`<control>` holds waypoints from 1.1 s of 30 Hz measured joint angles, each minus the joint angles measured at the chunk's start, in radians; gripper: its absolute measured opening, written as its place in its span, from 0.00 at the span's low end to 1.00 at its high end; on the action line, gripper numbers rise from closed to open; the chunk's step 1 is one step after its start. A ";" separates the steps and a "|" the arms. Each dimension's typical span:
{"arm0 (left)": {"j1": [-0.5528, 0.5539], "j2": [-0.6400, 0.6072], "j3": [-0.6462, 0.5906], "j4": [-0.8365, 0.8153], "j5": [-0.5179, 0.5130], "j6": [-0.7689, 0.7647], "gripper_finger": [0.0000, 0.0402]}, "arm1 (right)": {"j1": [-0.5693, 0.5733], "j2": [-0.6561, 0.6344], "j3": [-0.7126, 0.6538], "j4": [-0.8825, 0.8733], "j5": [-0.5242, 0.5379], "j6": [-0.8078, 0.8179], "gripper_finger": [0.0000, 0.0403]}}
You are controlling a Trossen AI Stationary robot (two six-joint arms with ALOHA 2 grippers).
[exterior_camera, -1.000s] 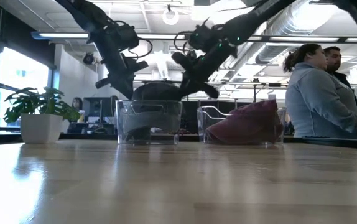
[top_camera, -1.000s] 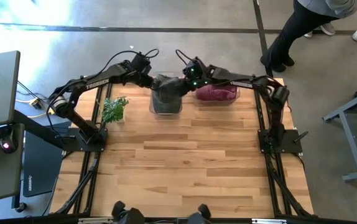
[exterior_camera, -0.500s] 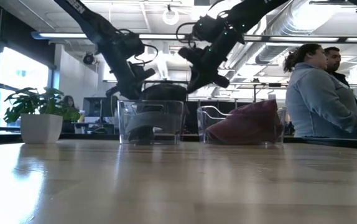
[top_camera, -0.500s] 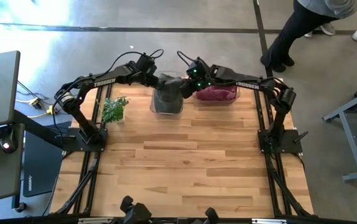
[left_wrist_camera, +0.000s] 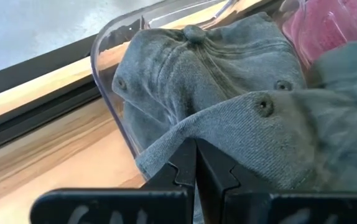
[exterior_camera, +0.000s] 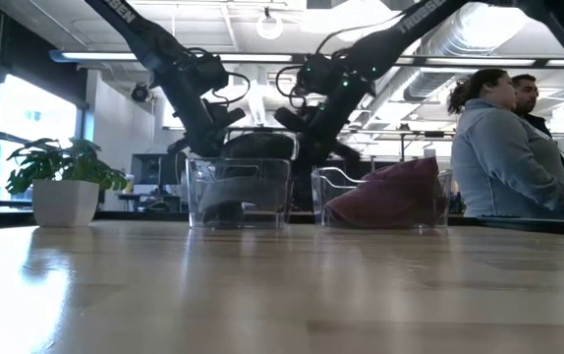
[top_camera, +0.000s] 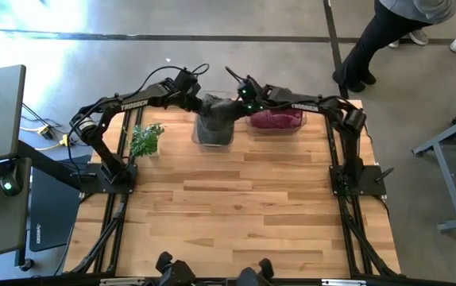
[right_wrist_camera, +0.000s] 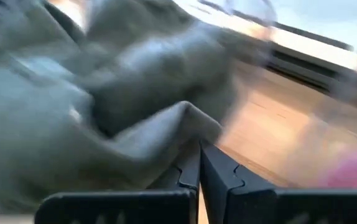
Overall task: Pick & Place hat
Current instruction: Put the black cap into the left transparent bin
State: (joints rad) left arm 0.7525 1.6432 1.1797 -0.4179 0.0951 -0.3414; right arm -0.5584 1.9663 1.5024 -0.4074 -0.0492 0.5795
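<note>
Grey denim cap (top_camera: 214,121) bunched up in and above the clear plastic bin (top_camera: 213,140) at the far edge of the wooden worktop (top_camera: 236,206). Pinched from both sides — left gripper (top_camera: 199,103) on the bin's left rim side, fingers (left_wrist_camera: 180,171) clenched together on a fold of the cap's cloth; right gripper (top_camera: 240,110) on the bin's right side, fingers (right_wrist_camera: 191,171) likewise pressed together on a grey fold. Seen in the left wrist view: crown button and eyelets of the cap (left_wrist_camera: 216,81) facing up, fabric draped over the bin's clear rim (left_wrist_camera: 107,93). Seen level in the low view: cap (exterior_camera: 253,147) mounded over the top of the bin (exterior_camera: 238,192), part of it sagging down inside, both arms slanting down onto it from above.

Just to the right of that bin, a second clear bin (top_camera: 276,129) holding a maroon hat (top_camera: 276,117) — also plain in the low view (exterior_camera: 385,197), slumped against its wall. To the left of the cap's bin, a small potted plant (top_camera: 144,139) near the worktop's left edge, white pot showing in the low view (exterior_camera: 64,202).

Beyond the worktop past the maroon hat's bin, two people (exterior_camera: 503,147) standing in the room; legs of one person (top_camera: 371,40) on the floor in the high view.
</note>
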 joint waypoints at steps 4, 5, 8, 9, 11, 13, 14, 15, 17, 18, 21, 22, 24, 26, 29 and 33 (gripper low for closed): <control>0.000 0.000 0.000 0.002 0.004 0.001 0.00 | -0.001 0.020 0.000 0.128 -0.075 0.050 0.00; 0.000 0.000 0.000 0.004 0.005 0.002 0.00 | 0.001 0.028 0.000 0.149 -0.083 0.051 0.00; 0.000 0.000 0.000 0.009 0.008 0.004 0.00 | 0.002 0.055 0.000 0.164 -0.090 0.063 0.00; 0.000 0.000 0.000 0.011 0.014 0.004 0.00 | 0.003 0.069 0.000 0.166 -0.090 0.069 0.00; 0.000 0.000 0.000 0.019 0.031 0.006 0.00 | 0.004 0.090 0.001 0.168 -0.090 0.072 0.00; 0.000 0.000 0.000 0.032 0.048 0.007 0.00 | 0.003 0.097 0.003 0.170 -0.078 0.073 0.00; 0.000 -0.002 0.000 0.034 0.056 0.006 0.00 | 0.004 0.098 0.003 0.170 -0.064 0.072 0.00; 0.000 -0.010 0.000 0.030 0.060 0.004 0.00 | 0.004 0.097 0.003 0.171 -0.056 0.069 0.00; 0.000 -0.043 0.000 0.020 0.065 0.003 0.00 | 0.004 0.085 0.002 0.163 -0.036 0.057 0.00; 0.000 -0.064 0.000 0.018 0.063 0.001 0.00 | 0.004 0.078 0.001 0.159 -0.025 0.048 0.00; 0.000 -0.123 0.002 -0.019 0.058 -0.005 0.00 | 0.004 0.054 -0.001 0.150 -0.011 0.044 0.00; 0.000 -0.138 0.002 -0.032 0.054 -0.008 0.00 | 0.004 0.046 -0.001 0.150 -0.010 0.043 0.00; 0.000 -0.152 0.004 -0.068 0.025 -0.027 0.00 | 0.004 0.036 0.000 0.145 -0.009 0.042 0.00; 0.000 -0.151 0.001 -0.129 -0.014 -0.030 0.00 | 0.004 0.034 0.000 0.142 -0.009 0.041 0.00; 0.000 -0.137 0.000 -0.155 -0.073 -0.020 0.00 | 0.005 0.035 0.000 0.139 -0.018 0.041 0.00; -0.001 -0.095 0.000 -0.135 -0.088 -0.005 0.00 | 0.010 0.035 0.000 0.136 -0.019 0.034 0.00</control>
State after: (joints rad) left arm 0.7519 1.5485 1.1801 -0.5534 0.0074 -0.3461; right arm -0.5488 2.0010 1.5021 -0.2711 -0.0684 0.6133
